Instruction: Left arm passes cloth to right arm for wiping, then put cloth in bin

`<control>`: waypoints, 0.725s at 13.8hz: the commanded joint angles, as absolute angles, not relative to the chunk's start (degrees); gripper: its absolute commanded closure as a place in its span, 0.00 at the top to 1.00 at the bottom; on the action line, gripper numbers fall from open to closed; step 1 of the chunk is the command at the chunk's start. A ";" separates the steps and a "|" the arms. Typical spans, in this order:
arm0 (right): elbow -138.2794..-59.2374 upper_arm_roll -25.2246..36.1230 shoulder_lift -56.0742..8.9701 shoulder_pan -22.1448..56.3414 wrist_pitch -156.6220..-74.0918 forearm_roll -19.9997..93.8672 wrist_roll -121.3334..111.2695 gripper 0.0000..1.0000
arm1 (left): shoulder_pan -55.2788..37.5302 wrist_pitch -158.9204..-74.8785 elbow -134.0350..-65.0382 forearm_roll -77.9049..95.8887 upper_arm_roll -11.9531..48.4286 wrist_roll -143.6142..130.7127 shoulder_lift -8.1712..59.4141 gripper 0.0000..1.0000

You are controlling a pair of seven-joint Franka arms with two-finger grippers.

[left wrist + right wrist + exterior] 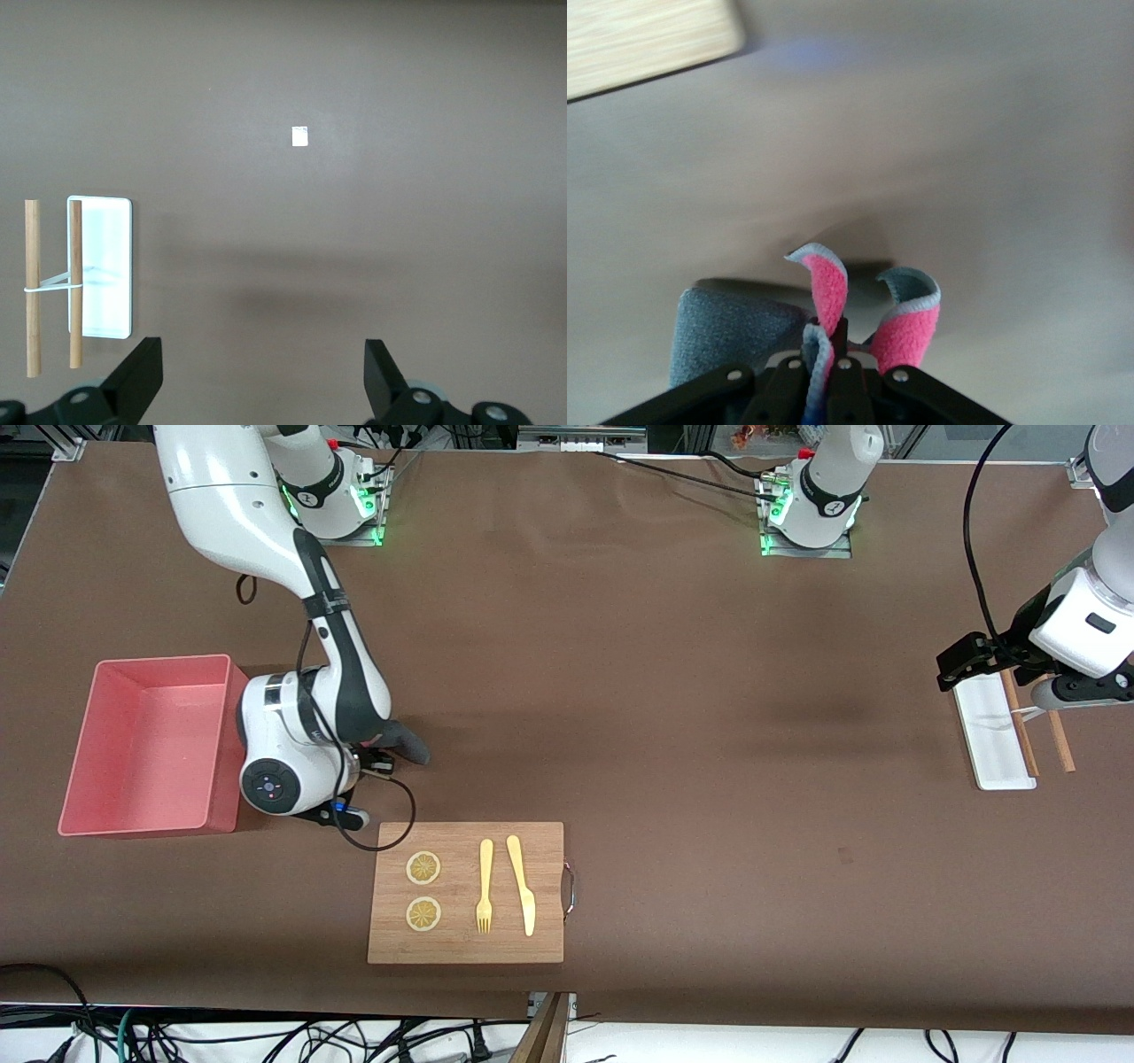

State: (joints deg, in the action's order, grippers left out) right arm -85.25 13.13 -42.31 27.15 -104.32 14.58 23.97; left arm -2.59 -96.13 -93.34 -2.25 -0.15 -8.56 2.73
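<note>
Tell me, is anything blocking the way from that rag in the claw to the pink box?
Nothing visible does. The right claw is shut on the cloth just beside the bin, over bare table. The bin's low wall faces it, with nothing inside. The cutting board lies nearer the front camera, out of the path.

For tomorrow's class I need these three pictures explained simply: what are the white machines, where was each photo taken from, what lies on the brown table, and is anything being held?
The white machines are two robot arms, each ending in a two-finger gripper. The wide picture looks down from a high camera facing them; the other two come from cameras on their wrists. The right gripper is shut on the cloth, grey and pink, low over the table beside the pink bin. The left gripper is open and holds nothing, waiting above a white tray with two wooden sticks. Nearer the front camera lies a wooden cutting board carrying two lemon slices, a fork and a knife.
</note>
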 commanded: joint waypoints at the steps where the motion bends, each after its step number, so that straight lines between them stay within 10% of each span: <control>1: -85.61 10.91 -43.33 29.61 -109.14 15.99 31.61 0.00 | -3.95 -95.45 -91.32 -2.64 -1.14 -9.05 4.39 1.00; 10: -84.90 0.62 -45.18 34.88 -127.08 17.75 54.29 0.00 | -3.60 -95.36 -90.62 -2.37 -0.88 -8.88 4.83 1.00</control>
